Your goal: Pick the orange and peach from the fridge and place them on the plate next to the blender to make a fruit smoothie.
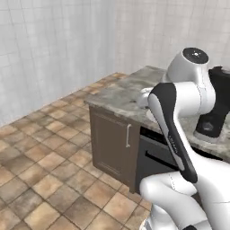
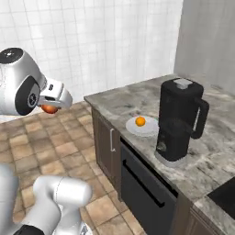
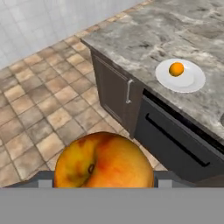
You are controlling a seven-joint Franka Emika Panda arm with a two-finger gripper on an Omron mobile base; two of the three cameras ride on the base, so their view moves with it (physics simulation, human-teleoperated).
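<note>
My gripper (image 2: 51, 106) is shut on the peach (image 2: 48, 109), held in the air over the tiled floor, left of the counter. In the hand view the peach (image 3: 103, 162) looms close, orange with a red blush. The orange (image 2: 140, 121) lies on the round white plate (image 2: 149, 130), which sits on the counter just left of the black blender (image 2: 179, 121). From the hand, the plate (image 3: 192, 81) with the orange (image 3: 176, 69) lies ahead and to the right. The blender (image 1: 216, 108) also stands at the right of the left base view. The fridge is out of view.
The grey stone counter (image 2: 119, 103) tops a dark cabinet door (image 2: 104, 142) and a black appliance front with a bar handle (image 2: 142, 183). A dark cooktop (image 2: 225, 195) lies at the counter's near right. Brown floor tiles (image 1: 45, 170) spread to the left, with tiled walls behind.
</note>
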